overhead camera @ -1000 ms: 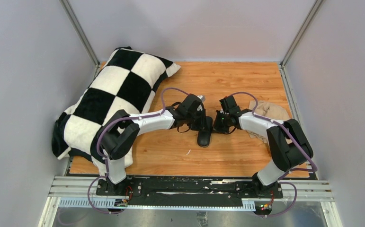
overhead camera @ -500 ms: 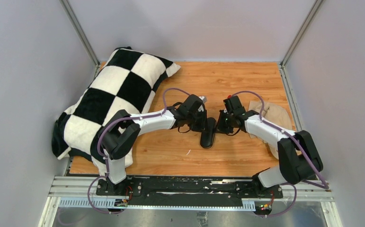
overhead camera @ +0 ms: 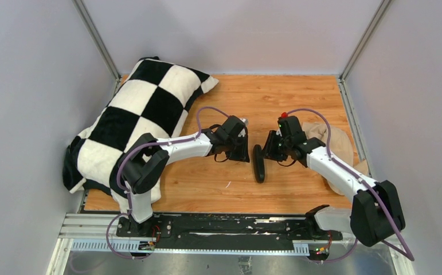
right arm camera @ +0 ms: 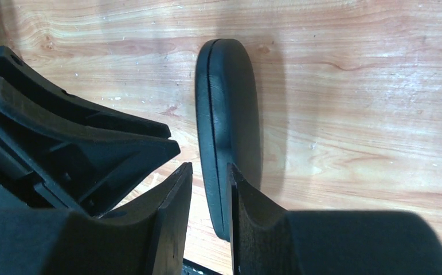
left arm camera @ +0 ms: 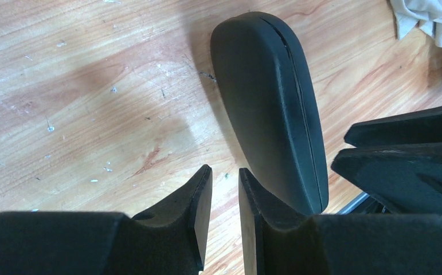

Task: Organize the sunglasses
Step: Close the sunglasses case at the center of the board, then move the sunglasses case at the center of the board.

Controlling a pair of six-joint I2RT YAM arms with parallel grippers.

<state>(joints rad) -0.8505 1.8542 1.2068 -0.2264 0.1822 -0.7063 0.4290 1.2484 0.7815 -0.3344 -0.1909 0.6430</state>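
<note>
Sunglasses nowhere in view; presumably shut inside the black oblong hard case (overhead camera: 258, 164), seam closed, balanced on its long edge on the wooden worktop (overhead camera: 276, 97). Right claw (right arm camera: 209, 167) parted slightly over the case's near end, clamping nothing. Left claw (left arm camera: 225, 172) likewise narrowly parted and empty, just beside the case. Best tipped flat gently, nudging low on one side, away from the seam.

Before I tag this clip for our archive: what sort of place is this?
Probably a robot test cell, not a home: grey walls box in a wood-top table, with a metal mounting rail along its near edge.
</note>
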